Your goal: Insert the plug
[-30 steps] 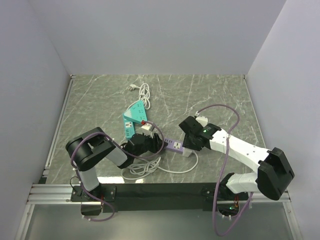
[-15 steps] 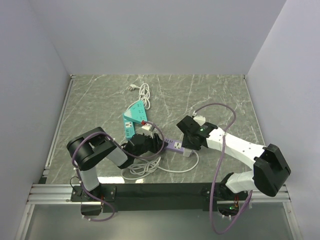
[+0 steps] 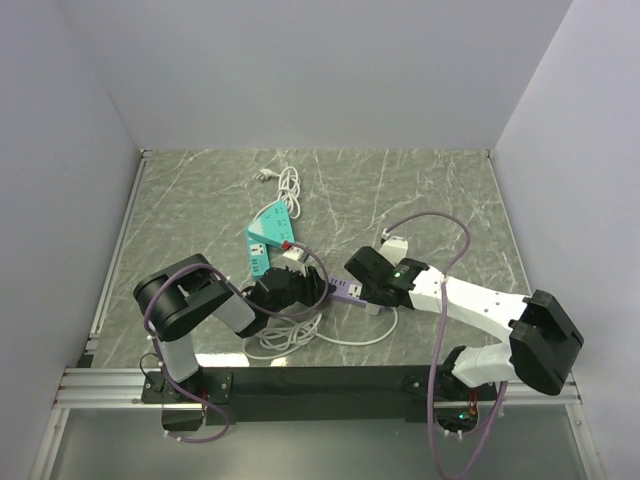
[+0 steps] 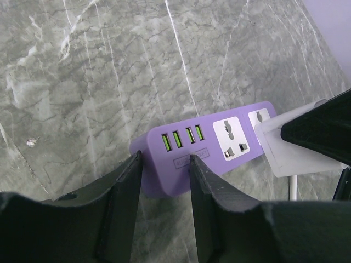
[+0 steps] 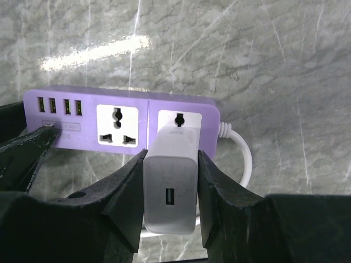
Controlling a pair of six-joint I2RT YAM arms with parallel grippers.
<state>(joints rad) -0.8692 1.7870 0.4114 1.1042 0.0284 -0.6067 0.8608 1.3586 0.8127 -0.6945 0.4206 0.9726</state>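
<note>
The plug (image 5: 170, 181) is a white block with rounded corners and a small port on its back face. My right gripper (image 5: 170, 164) is shut on it, one finger on each side. It sits against the right socket of the purple power strip (image 5: 123, 118); only that socket's top hole shows, and I cannot tell if the prongs are in. The left wrist view has the plug (image 4: 285, 153) at the strip's (image 4: 181, 159) far end. My left gripper (image 4: 164, 164) is shut on the strip's USB end. From above, both grippers meet at the strip (image 3: 347, 291).
A teal power strip (image 3: 268, 235) lies behind the left gripper. A white cable with a slim plug (image 3: 288, 185) is coiled further back. Another white cable (image 3: 300, 335) loops in front of the strip. Grey walls stand on three sides.
The right gripper has barely moved, still holding the plug at the purple strip's right socket. The left gripper has stayed at the strip's end.
</note>
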